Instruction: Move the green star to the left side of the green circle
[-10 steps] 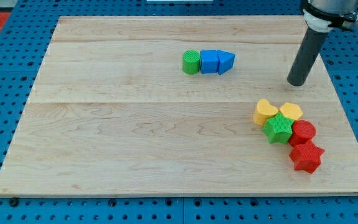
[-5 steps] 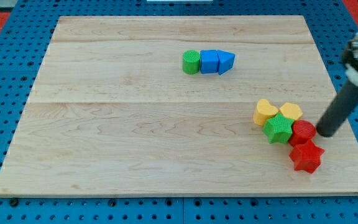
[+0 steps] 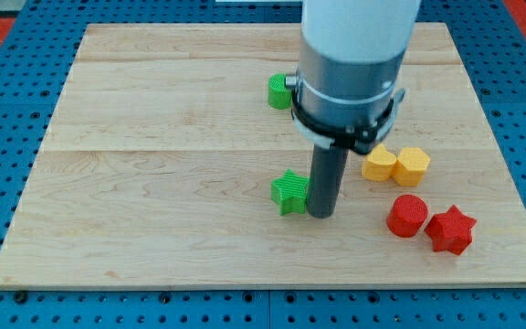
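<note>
The green star (image 3: 289,192) lies on the wooden board (image 3: 153,183) a little below its middle. My tip (image 3: 320,212) stands right against the star's right side. The green circle (image 3: 279,91) sits near the view's top centre, well above the star; the arm covers its right edge. The blue blocks that sat to the right of the circle are hidden behind the arm.
A yellow heart (image 3: 380,164) and a yellow hexagon (image 3: 413,165) lie side by side to the right of my tip. A red circle (image 3: 407,216) and a red star (image 3: 450,229) lie below them, near the board's lower right.
My tip swept from the right of the cluster to the left, pushing the green star leftwards out of it. The yellow blocks and the red circle shifted a little. The arm now hides the blue blocks.
</note>
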### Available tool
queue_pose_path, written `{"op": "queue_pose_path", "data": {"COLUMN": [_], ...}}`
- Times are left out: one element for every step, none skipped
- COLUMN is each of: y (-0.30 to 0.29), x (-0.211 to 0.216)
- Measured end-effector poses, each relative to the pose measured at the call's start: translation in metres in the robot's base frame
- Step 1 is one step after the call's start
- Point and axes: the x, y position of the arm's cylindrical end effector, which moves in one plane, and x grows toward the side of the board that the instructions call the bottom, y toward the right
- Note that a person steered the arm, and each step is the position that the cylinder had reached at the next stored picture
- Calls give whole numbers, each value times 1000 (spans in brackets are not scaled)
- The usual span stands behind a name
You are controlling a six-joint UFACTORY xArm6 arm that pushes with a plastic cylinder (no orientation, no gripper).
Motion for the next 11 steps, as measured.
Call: {"op": "queue_pose_path", "data": {"y": [-41, -46, -56, -65, -98, -116, -108, -135, -157, -157, -145], "x": [-19, -72, -100, -76, -83, -125, -142, -103, -136, -173, -174]}}
